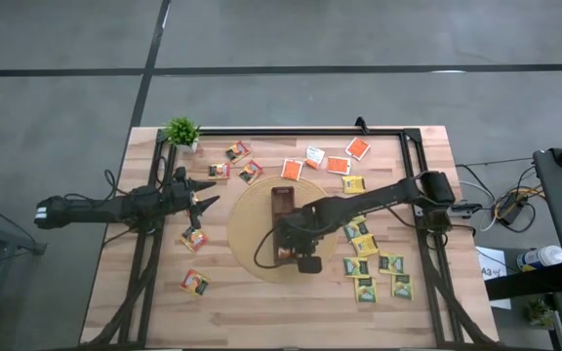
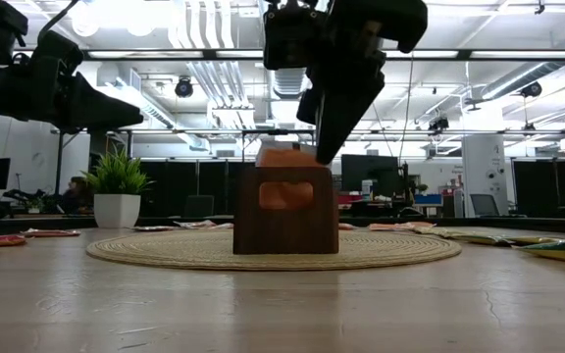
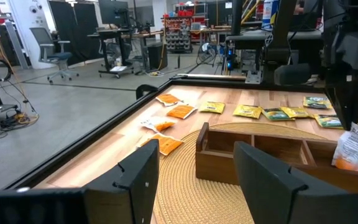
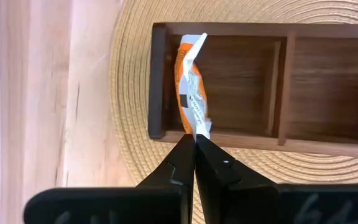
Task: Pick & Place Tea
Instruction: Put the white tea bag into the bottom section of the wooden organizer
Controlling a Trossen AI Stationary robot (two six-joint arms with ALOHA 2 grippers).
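A long brown box (image 1: 282,207) with several compartments lies on a round woven mat (image 1: 249,210). My right gripper (image 4: 195,140) hangs over the box's near end, shut on an orange-and-white tea sachet (image 4: 191,81). In the low view the sachet (image 2: 281,156) shows at the top of the box (image 2: 284,221). Other tea sachets lie flat on the table: orange ones (image 1: 336,165) toward the far edge, yellow-green ones (image 1: 364,245) right of the mat. My left gripper (image 3: 194,186) waits open at the table's left, level, pointing at the box. My right gripper pinches the sachet's upper edge (image 4: 200,129) between its two fingertips (image 4: 211,158). The fingers come steeply from above, slanting from the table's right. The sachet hangs below them, crumpled and nearly upright, its lower part (image 3: 352,157) down in the box's end compartment.
A small potted plant (image 1: 181,132) stands at the far left corner. More sachets (image 1: 195,238) lie left of the mat near my left gripper (image 1: 203,203). A black frame (image 1: 291,131) runs along the table's far and side edges.
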